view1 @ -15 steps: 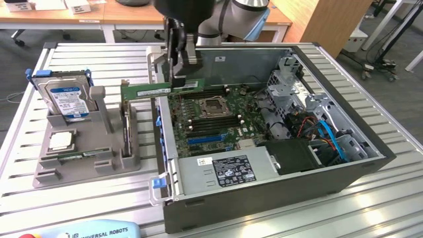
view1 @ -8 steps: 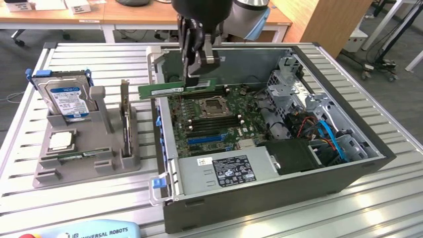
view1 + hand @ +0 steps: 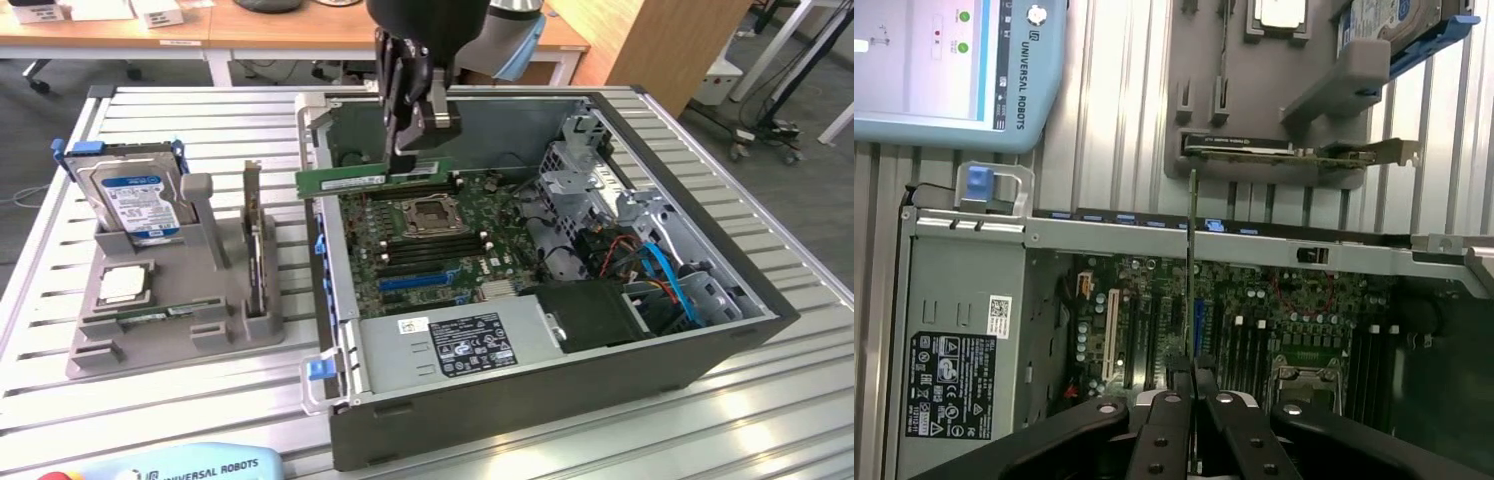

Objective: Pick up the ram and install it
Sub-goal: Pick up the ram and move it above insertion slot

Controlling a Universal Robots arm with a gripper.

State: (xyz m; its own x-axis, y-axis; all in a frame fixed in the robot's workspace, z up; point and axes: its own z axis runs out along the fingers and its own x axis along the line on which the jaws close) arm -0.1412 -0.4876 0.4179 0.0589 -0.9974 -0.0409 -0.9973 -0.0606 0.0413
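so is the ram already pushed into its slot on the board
No, the pincer is shut on the ram and holds it in the air above the motherboard.

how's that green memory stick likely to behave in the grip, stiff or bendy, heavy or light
Probably stiff: the memory stick juts sideways from the jaws without sagging. Likely light, since a pinch off its middle holds it level. Probably fragile: it is a thin bare board, so knocks against the computer case could harm it.
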